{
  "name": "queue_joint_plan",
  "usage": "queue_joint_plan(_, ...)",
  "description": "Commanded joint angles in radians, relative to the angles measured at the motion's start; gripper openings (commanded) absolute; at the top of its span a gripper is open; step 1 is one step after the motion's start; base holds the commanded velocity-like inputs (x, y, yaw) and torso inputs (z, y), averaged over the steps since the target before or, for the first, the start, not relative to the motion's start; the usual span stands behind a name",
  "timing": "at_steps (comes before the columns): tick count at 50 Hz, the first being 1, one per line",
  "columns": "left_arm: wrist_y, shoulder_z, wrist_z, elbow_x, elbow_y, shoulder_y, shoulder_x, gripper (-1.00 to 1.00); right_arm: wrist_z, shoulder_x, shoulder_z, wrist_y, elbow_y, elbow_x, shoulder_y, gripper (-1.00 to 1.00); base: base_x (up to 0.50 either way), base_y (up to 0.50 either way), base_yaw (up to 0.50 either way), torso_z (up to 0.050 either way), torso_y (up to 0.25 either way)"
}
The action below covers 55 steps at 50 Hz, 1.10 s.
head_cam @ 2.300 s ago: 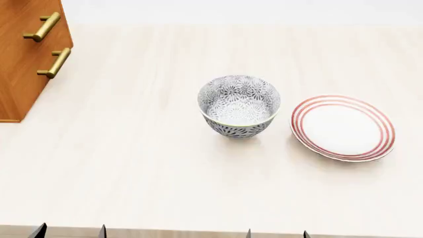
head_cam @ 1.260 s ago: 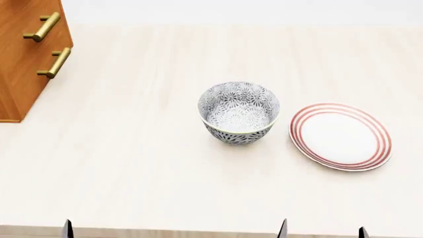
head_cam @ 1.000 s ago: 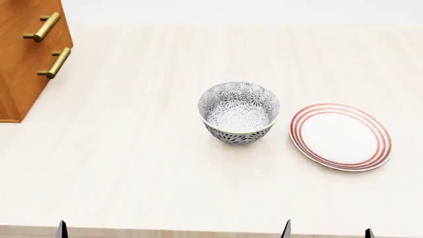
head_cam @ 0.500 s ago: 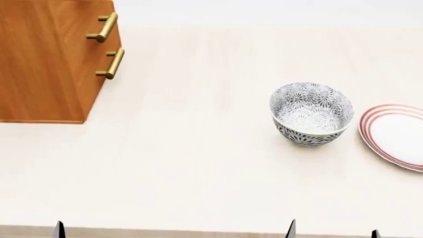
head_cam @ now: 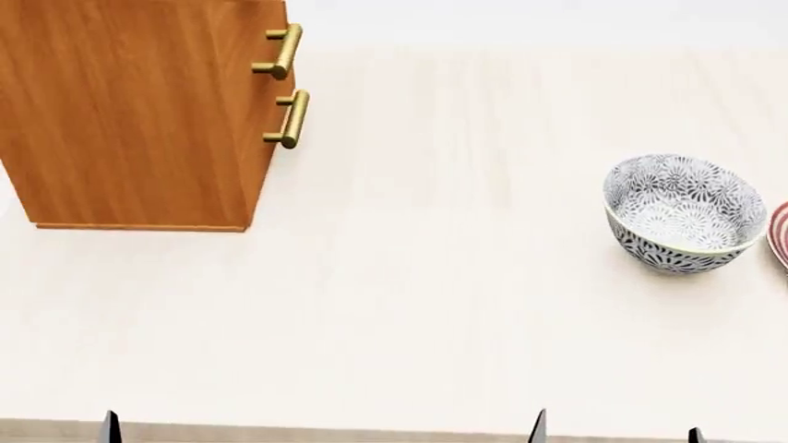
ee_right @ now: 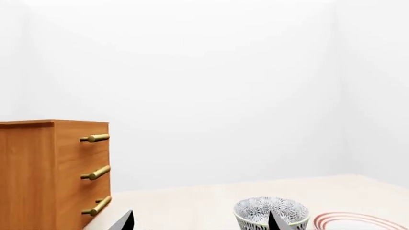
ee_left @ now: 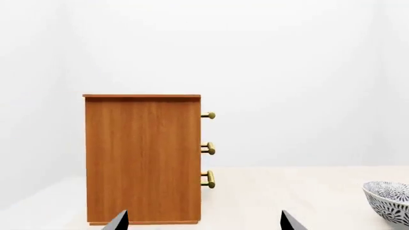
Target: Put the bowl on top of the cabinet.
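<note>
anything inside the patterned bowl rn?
Nothing visible inside the deep grey-blue floral ceramic bowl: the head view shows only its patterned inner wall and bottom. The near inner wall is hidden by the rim. It sits upright on the pale wooden table.

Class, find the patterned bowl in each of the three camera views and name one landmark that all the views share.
Head view: the bowl stands at the right edge of the table, far from the cabinet.
Left wrist view: only part of the bowl shows, at the lower right corner.
Right wrist view: the bowl sits low, right of centre, beside the red-ringed plate.
Shared landmark: the cabinet with its brass handles.
</note>
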Motion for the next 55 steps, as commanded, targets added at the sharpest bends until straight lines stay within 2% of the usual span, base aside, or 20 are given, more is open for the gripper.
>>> queue_joint_plan(1, 0.0, 0.006, -0.009, -0.005, -0.002, -0.003, -0.009, 1.0, 0.012, 0.009, -0.009, -0.003, 0.003, -0.004, 0.002, 1.0, 0.0, 0.34, 0.0, 0.0, 0.0)
queue_joint_plan(13, -0.001, 0.012, -0.018, -0.007, -0.006, -0.008, -0.017, 1.0, 0.02, 0.018, -0.002, 0.043, -0.003, 0.068, 0.016, 1.0, 0.0, 0.13, 0.0, 0.0, 0.0)
queue_joint_plan(28, -0.001, 0.017, -0.029, -0.015, -0.01, -0.011, -0.026, 1.0, 0.054, 0.011, 0.0, -0.007, 0.031, 0.023, 0.023, 1.0, 0.0, 0.0, 0.0, 0.0, 0.0)
queue_joint_plan(39, 0.001, 0.024, -0.036, -0.017, -0.015, -0.014, -0.033, 1.0, 0.046, 0.027, 0.001, 0.004, 0.024, 0.094, 0.023, 1.0, 0.0, 0.0, 0.0, 0.0, 0.0)
queue_joint_plan(55, 0.004, 0.029, -0.047, -0.024, -0.019, -0.016, -0.042, 1.0, 0.047, 0.04, -0.006, 0.0, 0.019, 0.123, 0.017, 1.0, 0.0, -0.21, 0.0, 0.0, 0.0)
